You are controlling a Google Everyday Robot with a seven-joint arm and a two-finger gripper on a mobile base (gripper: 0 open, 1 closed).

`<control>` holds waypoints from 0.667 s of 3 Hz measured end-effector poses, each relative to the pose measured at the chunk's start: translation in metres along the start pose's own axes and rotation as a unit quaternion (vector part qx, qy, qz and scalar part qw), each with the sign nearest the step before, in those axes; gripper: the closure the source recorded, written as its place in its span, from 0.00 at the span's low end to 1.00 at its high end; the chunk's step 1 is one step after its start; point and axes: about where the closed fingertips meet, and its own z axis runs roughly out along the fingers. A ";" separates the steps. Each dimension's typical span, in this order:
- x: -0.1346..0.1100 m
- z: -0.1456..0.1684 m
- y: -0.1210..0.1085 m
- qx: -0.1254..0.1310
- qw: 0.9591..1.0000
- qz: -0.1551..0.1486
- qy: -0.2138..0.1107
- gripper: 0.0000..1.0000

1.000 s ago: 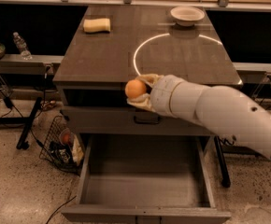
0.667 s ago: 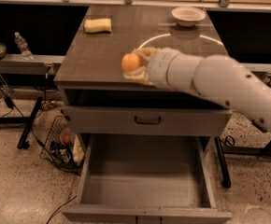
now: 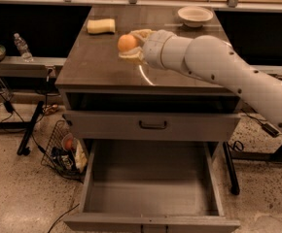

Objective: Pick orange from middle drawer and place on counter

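The orange (image 3: 127,42) is small, round and smooth. My gripper (image 3: 130,44) is shut on it and holds it above the left middle of the counter (image 3: 97,62), a grey-brown wood-grain top with a thin white arc. My white arm reaches in from the right. The middle drawer (image 3: 150,188) is pulled wide open below, and its flat grey floor is bare.
A yellow sponge block (image 3: 101,25) lies at the counter's back left and a white bowl (image 3: 195,15) at the back right. A shut drawer front with a black loop handle (image 3: 152,125) sits above the open drawer. A wire basket (image 3: 65,149) stands on the floor at left.
My gripper has carried the orange up from the cabinet's front edge and further back over the counter.
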 end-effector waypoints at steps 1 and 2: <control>0.021 0.016 -0.017 0.015 0.999 0.047 0.006 1.00; 0.044 0.019 -0.027 0.031 0.995 0.092 0.024 1.00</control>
